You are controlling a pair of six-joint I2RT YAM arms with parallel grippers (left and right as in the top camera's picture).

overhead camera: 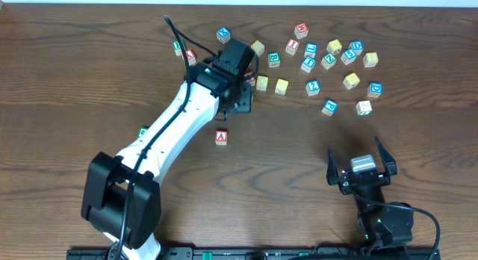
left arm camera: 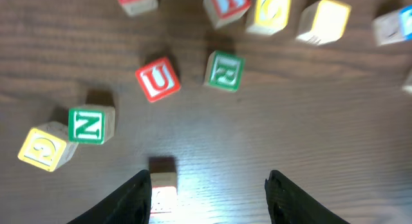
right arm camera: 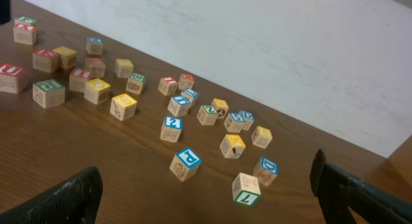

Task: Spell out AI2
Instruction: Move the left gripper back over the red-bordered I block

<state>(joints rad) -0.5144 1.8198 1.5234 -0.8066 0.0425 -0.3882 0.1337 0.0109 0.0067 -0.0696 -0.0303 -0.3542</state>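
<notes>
So, with the A cube alone at lower centre, I'm seemingly after the second letter: left gripper spread beside an unreadable cube, right gripper spread idle; next, centre and close.

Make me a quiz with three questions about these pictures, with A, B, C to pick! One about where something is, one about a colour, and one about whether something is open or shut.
1. Where is the red A cube?
A) in a gripper
B) alone on the table, touching nothing
C) stacked on a yellow cube

2. What colour is the letter on the U cube?
A) blue
B) green
C) white

3. How is the right gripper?
A) open and empty
B) shut on a cube
C) shut and empty

Answers: 1 B, it sits by itself on bare wood; 2 C, the left wrist view shows a white U; 3 A, its jaws stand wide apart with nothing between.
</notes>
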